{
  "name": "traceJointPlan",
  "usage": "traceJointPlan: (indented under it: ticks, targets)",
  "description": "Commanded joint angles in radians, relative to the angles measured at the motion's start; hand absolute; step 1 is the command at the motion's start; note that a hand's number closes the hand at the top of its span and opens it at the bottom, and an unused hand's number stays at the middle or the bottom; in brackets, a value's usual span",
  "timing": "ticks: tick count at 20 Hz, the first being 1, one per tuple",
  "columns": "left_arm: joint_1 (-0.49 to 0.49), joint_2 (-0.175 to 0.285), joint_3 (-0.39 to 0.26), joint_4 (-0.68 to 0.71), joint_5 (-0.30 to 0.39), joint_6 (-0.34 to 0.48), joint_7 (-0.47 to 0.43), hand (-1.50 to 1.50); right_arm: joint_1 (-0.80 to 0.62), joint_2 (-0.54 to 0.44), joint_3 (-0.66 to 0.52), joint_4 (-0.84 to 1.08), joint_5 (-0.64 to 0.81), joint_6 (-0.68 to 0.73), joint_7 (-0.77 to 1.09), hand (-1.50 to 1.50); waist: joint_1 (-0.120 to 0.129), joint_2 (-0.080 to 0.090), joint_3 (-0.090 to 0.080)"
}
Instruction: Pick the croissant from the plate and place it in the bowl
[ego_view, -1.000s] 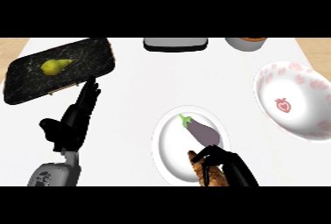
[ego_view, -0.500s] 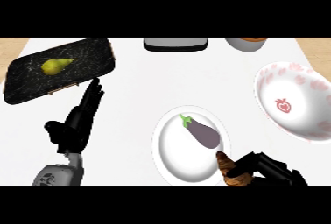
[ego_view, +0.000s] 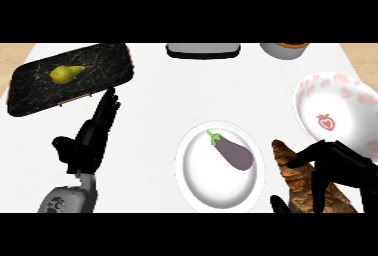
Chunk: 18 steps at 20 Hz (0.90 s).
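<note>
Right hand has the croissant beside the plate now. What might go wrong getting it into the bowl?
The croissant sticks out well beyond the fingers of the right hand, so it may tilt or slip as the hand moves. Its upper tip points away from the bowl but might catch on the near rim if carried low. A leftward swing could nudge the eggplant on the plate.

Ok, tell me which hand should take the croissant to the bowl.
The right hand: it is curled round the croissant, beside the bowl; the left hand rests open to the left of the plate.
</note>
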Motion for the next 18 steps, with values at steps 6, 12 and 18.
traceJointPlan:
  ticks: [6,12,18]
  targets:
    - [-0.087,-0.038,0.0,0.092,-0.03,0.021,-0.024,0.0,-0.426,-0.029,-0.24,0.054,-0.08,0.163,0.328,1.5,0.002,0.004,0.001]
    - [0.002,-0.008,0.019,0.066,0.003,-0.034,-0.066,0.0,-0.451,-0.126,-0.35,0.248,-0.084,0.223,0.217,1.5,0.009,0.004,0.002]
    - [-0.033,-0.038,-0.003,0.064,-0.05,0.021,-0.026,0.0,-0.336,-0.193,-0.378,0.375,0.02,0.21,0.003,1.5,0.001,0.004,0.003]
